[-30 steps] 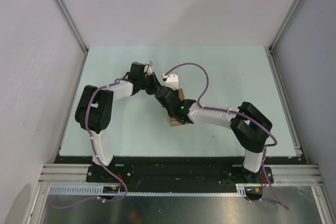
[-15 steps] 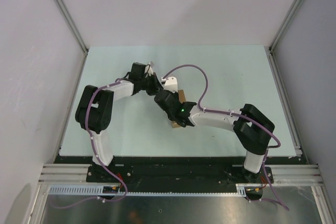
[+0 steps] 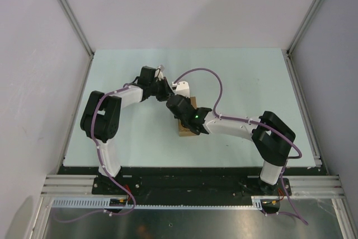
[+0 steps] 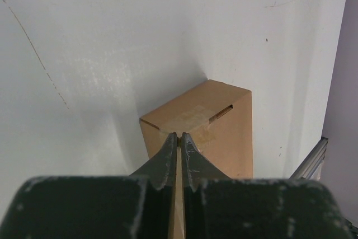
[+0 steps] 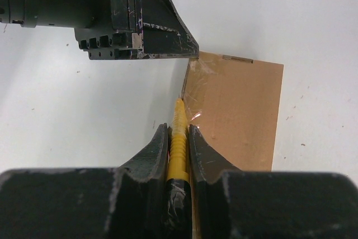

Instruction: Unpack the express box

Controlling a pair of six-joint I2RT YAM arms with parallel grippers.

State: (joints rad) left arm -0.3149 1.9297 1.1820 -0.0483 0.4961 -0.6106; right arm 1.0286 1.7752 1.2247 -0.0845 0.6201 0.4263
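The express box (image 3: 183, 129) is a small brown carton at the table's middle, mostly hidden under both grippers. My left gripper (image 3: 166, 92) is shut at its far left corner, with a thin strip of cardboard showing between the fingers; the box (image 4: 224, 121) stands just beyond. My right gripper (image 3: 180, 107) is shut (image 5: 178, 128) on a yellow-and-black utility knife (image 5: 178, 138). The knife's tip lies along the taped left edge of the box (image 5: 240, 116). The left gripper (image 5: 140, 20) touches the box's far left corner.
The pale green table (image 3: 123, 132) has metal rails along its left and right sides (image 3: 302, 104). A purple cable (image 3: 210, 76) loops above the right wrist. Grey walls close in the back and both sides.
My right arm's elbow has swung a little to the right and its gripper has shifted slightly along the box, showing more of the box's near end. The left arm has not moved.
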